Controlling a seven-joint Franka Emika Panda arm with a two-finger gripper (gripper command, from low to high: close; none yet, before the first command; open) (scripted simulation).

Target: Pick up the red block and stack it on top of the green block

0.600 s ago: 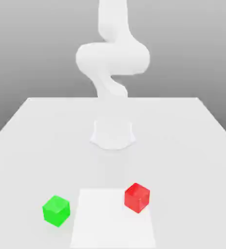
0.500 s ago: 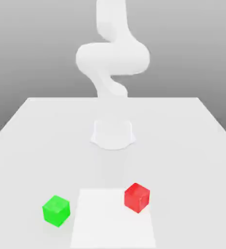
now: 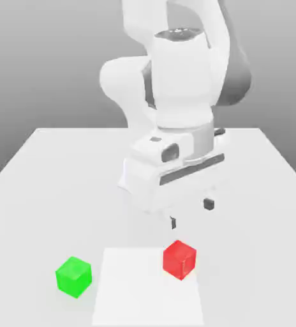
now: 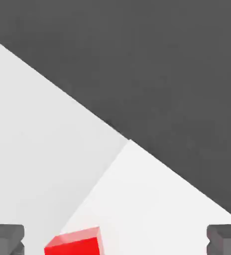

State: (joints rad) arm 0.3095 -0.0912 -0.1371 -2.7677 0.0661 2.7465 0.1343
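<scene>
1. You are at the reaching step. The gripper (image 3: 190, 213) hangs in the air above the table (image 3: 48, 185), a little behind the red block (image 3: 179, 258), and holds nothing.
2. Its fingers (image 4: 6, 236) are spread wide, with lots of room for a block between them.
3. The red block sits on the table, on a paler square patch (image 3: 134, 287), toward the exterior view's right. The green block (image 3: 73, 276) sits well apart from it, toward the exterior view's left, just off the patch.
4. Next, I think you need to line the fingers up over the red block, go straight down, and squeeze it on two flat sides.
5. In the hand view, the red block (image 4: 75, 242) is cut off at the edge, and so are the fingers.
</scene>
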